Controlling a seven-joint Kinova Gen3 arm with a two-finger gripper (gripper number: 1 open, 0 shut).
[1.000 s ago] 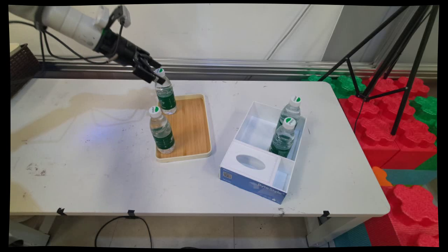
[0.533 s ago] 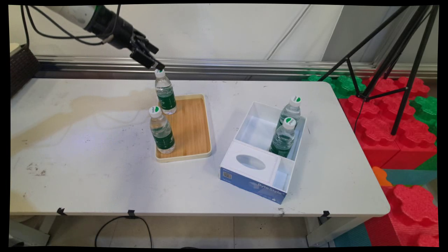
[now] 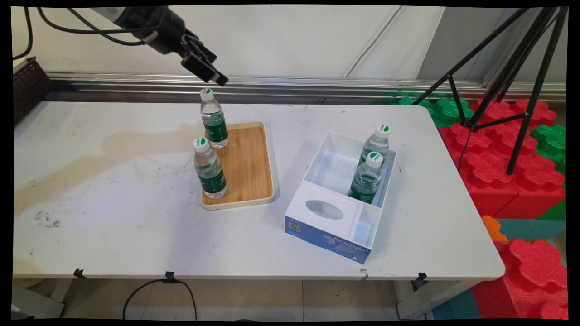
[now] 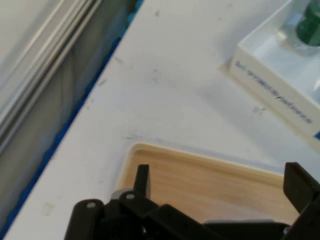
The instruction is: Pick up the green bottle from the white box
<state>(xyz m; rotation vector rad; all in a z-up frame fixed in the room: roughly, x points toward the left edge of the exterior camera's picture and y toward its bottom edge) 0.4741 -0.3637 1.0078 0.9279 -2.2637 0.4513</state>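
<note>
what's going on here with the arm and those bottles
The gripper hangs open and empty in the air, just above and right of the far bottle on the wooden tray. A second bottle stands upright at the tray's near left corner. Two more bottles stand in the white box to the right. A second ago the gripper was at the far bottle's cap; it has since lifted away.

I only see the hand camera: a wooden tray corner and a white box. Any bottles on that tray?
Observer: Yes, two water bottles stand upright on the tray, a far bottle and a near bottle.
Operator: Where's the claw?
Observer: The gripper hangs in the air just above the far bottle's cap, touching nothing.
Operator: What's inside the box?
Observer: Two more bottles stand in the white box.
</note>
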